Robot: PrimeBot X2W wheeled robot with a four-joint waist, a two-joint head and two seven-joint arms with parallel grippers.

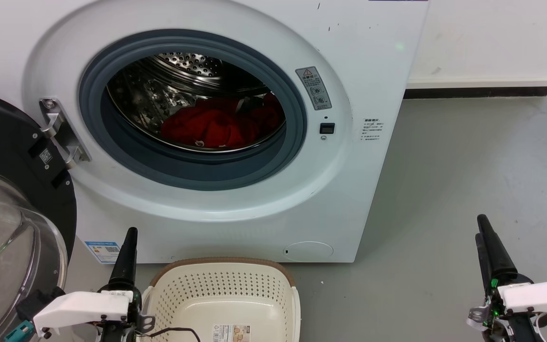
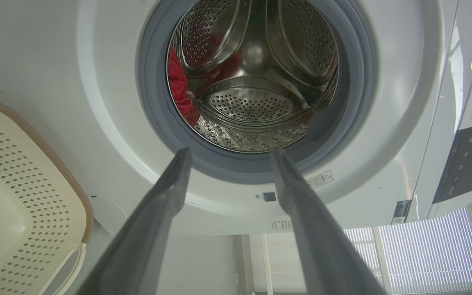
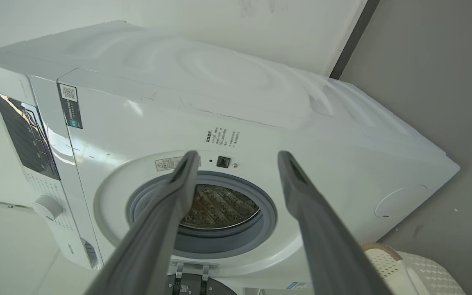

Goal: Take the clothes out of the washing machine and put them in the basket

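Off to the far left of my left gripper [image 1: 130,233], the washer's black-framed glass door [image 1: 12,247] stands swung wide open. The left gripper sits low, fingers spread apart (the wrist view shows a wide gap between them), gripping nothing and pointing up at the porthole. Just to its right, very close beside it, there's the cream basket [image 1: 221,262] with its brown rim, standing right at the foot of the washing machine [image 1: 373,71], a label [image 1: 231,332] on its bottom. Up ahead of both my hands, past the grey door seal [image 1: 197,175], the red clothes [image 1: 216,126] lie bunched at the bottom of the perforated steel drum [image 1: 185,64], with a small white tag showing at the front edge. Over on the right, my right gripper [image 1: 482,221] hovers above the grey floor [image 1: 444,180], well apart from the washer's corner. Its fingers are spread too, clamped on nothing, aimed toward the porthole from the side.
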